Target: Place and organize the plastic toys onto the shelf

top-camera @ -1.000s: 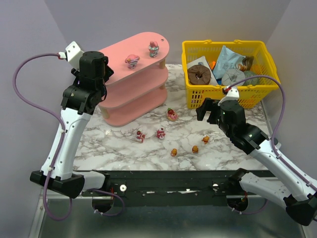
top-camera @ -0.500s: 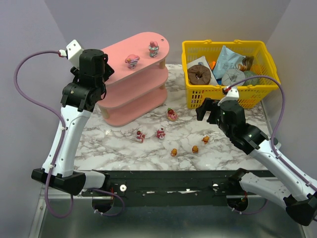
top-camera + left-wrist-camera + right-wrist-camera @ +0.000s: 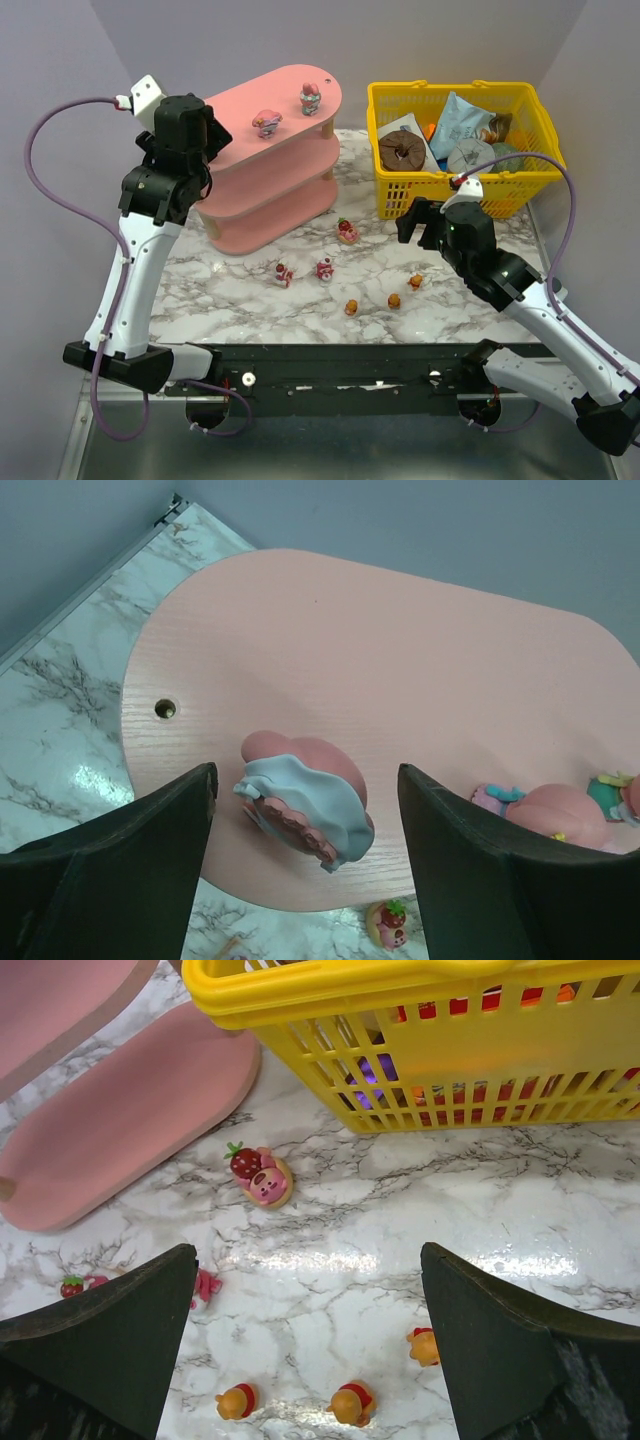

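The pink shelf (image 3: 270,165) stands at the back left. On its top board (image 3: 400,660) a pink and pale-blue toy (image 3: 305,798) sits between the fingers of my left gripper (image 3: 305,772), which is open and touches neither side of it. Two more toys (image 3: 266,122) (image 3: 311,97) stand further along the top board. Loose on the marble lie a strawberry toy (image 3: 347,232), two pink-red ones (image 3: 284,274) (image 3: 325,269) and three orange ones (image 3: 351,307) (image 3: 394,300) (image 3: 415,282). My right gripper (image 3: 310,1340) hovers open above the orange toys (image 3: 351,1403), holding nothing.
A yellow mesh basket (image 3: 455,92) with packets and a brown ring stands at the back right, its wall (image 3: 430,1050) close ahead of the right gripper. The grey walls close in behind and left of the shelf.
The left jaws have spread apart, letting go of the pink and blue toy on the top board, and the left wrist has shifted slightly up and left. The right arm has not moved.
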`<state>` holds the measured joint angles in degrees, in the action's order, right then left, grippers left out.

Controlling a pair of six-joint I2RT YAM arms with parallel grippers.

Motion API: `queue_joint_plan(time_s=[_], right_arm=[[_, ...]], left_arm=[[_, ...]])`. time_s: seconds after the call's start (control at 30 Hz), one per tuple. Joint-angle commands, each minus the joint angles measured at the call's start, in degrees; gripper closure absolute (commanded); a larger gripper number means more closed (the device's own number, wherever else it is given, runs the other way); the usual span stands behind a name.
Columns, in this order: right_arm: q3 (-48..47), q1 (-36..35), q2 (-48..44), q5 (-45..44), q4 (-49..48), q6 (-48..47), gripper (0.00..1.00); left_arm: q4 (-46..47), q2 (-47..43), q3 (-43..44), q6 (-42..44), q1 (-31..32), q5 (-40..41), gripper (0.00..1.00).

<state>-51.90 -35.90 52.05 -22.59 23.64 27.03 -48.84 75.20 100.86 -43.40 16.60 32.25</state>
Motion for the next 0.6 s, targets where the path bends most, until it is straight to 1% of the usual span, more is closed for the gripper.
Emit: queue_joint_plan(time_s=[0.0, 0.13, 0.2, 0.23, 0.3, 0.37, 0.4, 0.53, 0.57], right_arm=[[0.4, 0.4, -0.9, 0.6, -1.0, 0.4, 0.0], [0.6, 0.5, -1.1, 0.6, -1.0, 0.5, 0.0], [0.6, 0.5, -1.1, 0.7, -1.0, 0.3, 0.0], [0.6, 0.5, -1.1, 0.8, -1.0, 0.4, 0.0], [0.5, 0.5, -1.1, 0.9, -1.0, 0.3, 0.0], [0.3, 0.4, -0.9, 0.9, -1.1, 0.3, 0.0], [0.3, 0.5, -0.8, 1.1, -1.1, 0.3, 0.0], [0.5, 0.5, -0.6, 1.1, -1.1, 0.4, 0.0], [0.5, 0.5, -0.6, 1.1, -1.2, 0.5, 0.0]], left_arm=[[2.9, -0.2, 3.2, 3.3, -0.4, -1.9, 0.16], [3.8, -1.7, 3.7, 7.4, -0.4, -3.9, 0.05], [3.8, -2.9, 3.0, 9.9, -0.4, -4.4, 0.04], [3.7, -4.4, 1.9, 10.6, -0.4, -4.4, 0.02], [4.5, -6.3, 0.4, 12.8, -0.4, -4.3, 0.01], [6.3, -9.2, -2.1, 15.7, -0.4, -6.3, 0.01], [7.3, -10.3, -3.3, 18.5, -0.4, -7.3, 0.01], [13.2, -17.7, -11.6, 23.4, -0.4, -10.9, 0.01], [14.4, -18.6, -12.6, 23.6, -0.4, -12.6, 0.02]])
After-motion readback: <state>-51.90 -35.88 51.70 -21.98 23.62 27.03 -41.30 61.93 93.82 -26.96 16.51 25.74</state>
